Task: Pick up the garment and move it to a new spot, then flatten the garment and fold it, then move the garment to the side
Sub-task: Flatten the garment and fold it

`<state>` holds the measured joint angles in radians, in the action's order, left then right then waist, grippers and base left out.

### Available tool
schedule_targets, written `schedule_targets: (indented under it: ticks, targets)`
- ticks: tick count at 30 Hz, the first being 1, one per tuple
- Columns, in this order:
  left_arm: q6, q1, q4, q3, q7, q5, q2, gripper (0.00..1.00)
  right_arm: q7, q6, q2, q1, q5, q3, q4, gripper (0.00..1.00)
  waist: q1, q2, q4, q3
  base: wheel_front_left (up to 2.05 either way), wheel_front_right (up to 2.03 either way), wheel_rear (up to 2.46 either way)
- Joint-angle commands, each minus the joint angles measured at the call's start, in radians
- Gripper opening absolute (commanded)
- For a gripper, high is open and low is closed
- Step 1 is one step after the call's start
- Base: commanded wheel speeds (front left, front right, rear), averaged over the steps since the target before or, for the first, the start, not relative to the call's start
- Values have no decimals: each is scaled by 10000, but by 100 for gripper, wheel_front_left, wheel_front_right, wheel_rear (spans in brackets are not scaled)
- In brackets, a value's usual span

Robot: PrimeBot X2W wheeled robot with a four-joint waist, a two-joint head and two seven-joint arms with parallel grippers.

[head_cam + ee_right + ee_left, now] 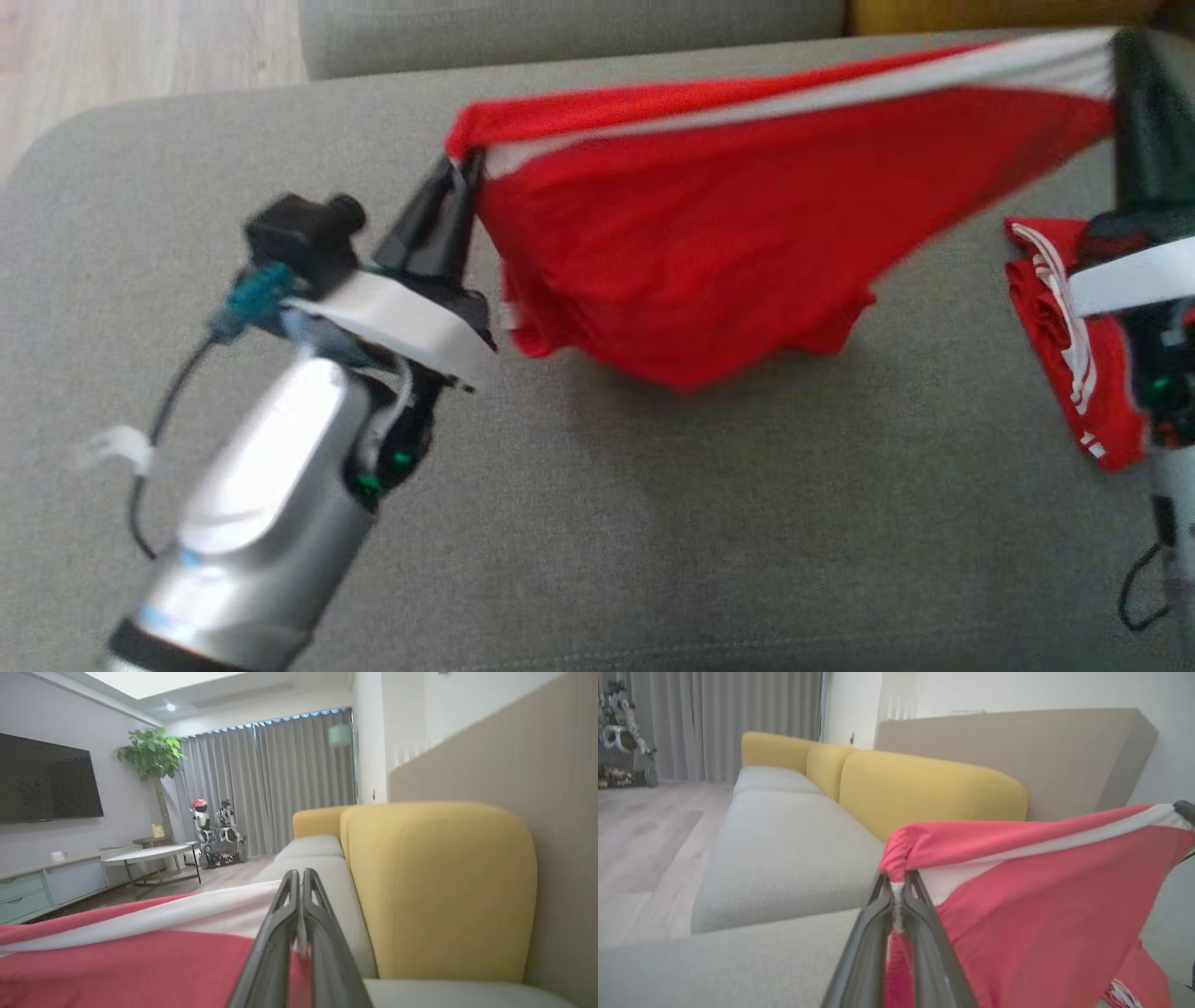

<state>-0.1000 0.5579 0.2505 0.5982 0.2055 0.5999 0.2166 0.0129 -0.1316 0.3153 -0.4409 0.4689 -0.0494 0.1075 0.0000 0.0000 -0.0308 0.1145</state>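
Left arm is closest, silver, at 7 o'clock in head view. Left fingers clamped on the red garment corner at 11 o'clock. Right fingers pinched on its white-striped edge at 2 o'clock. The garment hangs stretched between them over the grey sofa seat; contact unclear. A red-and-white bundle at 3 o'clock is partly hidden by the right arm. Right wrist view adds a yellow backrest, TV at 9 o'clock, plant, round table, and another robot by the curtains.
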Motion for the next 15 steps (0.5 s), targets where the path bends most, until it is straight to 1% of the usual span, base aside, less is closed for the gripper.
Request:
schedule_targets:
  ticks: [1, 4, 5, 9, 12, 15]
  targets:
    - [-202, 480, -809, -619, -127, -166, 642, 0, -257, 9, 35, -120, -229, 221, -933, 0, 0, 0, 32, -177, 0, 0, 0]
    - [-378, 741, -1922, -791, -563, -296, 1098, 0, -734, 9, -162, -231, -648, 484, -2286, 0, 0, 0, 71, -369, 0, 0, 0]
    - [-378, 741, -1922, -791, -563, -296, 1098, 0, -734, 9, -162, -231, -648, 484, -2286, 0, 0, 0, 71, -369, 0, 0, 0]
    - [-634, 1189, -3041, -936, -1223, -518, 1551, 0, -1345, 9, -338, -556, -970, 578, -3600, 0, 0, 0, 113, -619, 0, 0, 0]
    - [-795, 1422, -3644, -1047, -1521, -579, 1699, 0, -1761, 9, -409, -709, -1094, 630, -4161, 0, 0, 0, 137, -748, 0, 0, 0]
    - [-947, 1432, -4040, -1150, -1644, -569, 1770, 0, -2038, 9, -506, -721, -1141, 687, -4438, 0, 0, 0, 138, -830, 0, 0, 0]
